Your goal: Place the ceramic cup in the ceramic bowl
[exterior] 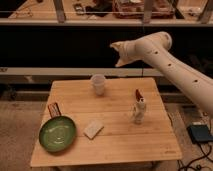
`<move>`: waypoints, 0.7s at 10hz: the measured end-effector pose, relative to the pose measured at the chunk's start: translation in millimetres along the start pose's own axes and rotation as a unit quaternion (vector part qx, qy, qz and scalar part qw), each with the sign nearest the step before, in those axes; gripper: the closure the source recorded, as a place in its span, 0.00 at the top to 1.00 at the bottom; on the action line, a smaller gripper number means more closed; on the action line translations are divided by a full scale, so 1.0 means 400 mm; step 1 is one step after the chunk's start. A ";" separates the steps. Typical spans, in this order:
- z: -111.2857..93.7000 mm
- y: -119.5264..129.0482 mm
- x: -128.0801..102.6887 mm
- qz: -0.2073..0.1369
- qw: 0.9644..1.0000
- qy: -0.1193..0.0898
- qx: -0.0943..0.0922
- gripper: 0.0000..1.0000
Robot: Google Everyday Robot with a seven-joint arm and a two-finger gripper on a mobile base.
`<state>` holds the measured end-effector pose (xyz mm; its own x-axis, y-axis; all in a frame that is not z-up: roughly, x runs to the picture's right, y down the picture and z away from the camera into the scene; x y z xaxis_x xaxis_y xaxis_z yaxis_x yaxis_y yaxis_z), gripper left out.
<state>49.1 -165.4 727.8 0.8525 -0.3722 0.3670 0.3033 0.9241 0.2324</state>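
Open air between cup [98,84] and hand [118,54] above-right of it; block [93,129] beside bowl [58,134]

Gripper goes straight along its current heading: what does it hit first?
Probably the cup: the gripper hangs above the table's far edge, aimed left and slightly down, cup below-left. Depth is unclear; it might pass above it.

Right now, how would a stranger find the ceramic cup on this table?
On the wooden table, look at the far edge, lower left of the hovering pincer in the picture. The ceramic cup stands there alone: plain white, tapered, no handle, unlike the red-topped figure at right.
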 end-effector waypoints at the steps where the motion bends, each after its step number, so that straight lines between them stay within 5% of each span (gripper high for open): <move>1: 0.033 0.017 -0.021 -0.007 1.000 -0.009 -0.012 0.65; 7: 0.175 0.105 -0.133 -0.040 0.994 -0.056 -0.088 0.65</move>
<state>-13.3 -112.9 781.0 0.7728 -0.4440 0.4535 0.4469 0.8881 0.1079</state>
